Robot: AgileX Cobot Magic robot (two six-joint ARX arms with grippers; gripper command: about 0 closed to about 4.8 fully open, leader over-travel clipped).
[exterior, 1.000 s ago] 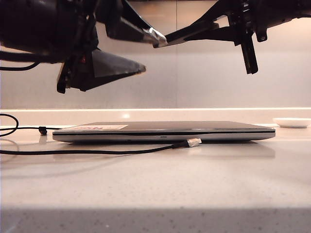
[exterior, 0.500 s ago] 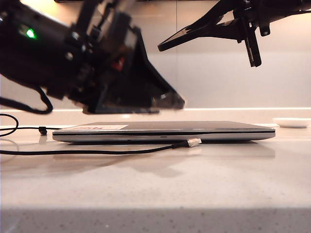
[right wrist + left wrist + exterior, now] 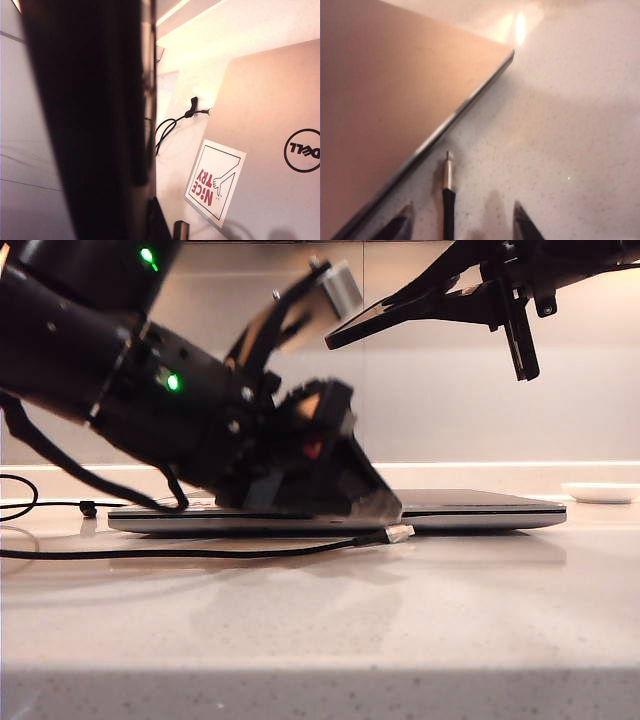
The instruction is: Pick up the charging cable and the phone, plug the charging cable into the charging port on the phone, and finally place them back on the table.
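The charging cable (image 3: 200, 553) lies along the table (image 3: 350, 630) in front of the laptop, its silvery plug (image 3: 398, 533) pointing right. My left gripper (image 3: 380, 505) hangs low just over that plug. In the left wrist view the left gripper (image 3: 463, 222) is open, and the cord (image 3: 448, 212) and plug (image 3: 448, 172) lie on the table between its two fingertips, untouched. High at the upper right, my right gripper (image 3: 497, 298) is shut on the phone (image 3: 390, 312), a black slab held tilted in the air. The phone (image 3: 90, 120) fills much of the right wrist view. Its charging port is not visible.
A closed silver-grey laptop (image 3: 480, 510) with a pale sticker (image 3: 215, 180) lies across the middle of the table, right behind the plug. More black cord (image 3: 167, 127) loops at the far left. A small white dish (image 3: 600, 492) sits at the back right.
My left arm has swung down from high up to just above the table, and its open fingers now straddle the cable's plug. The right gripper with the phone has hardly moved.
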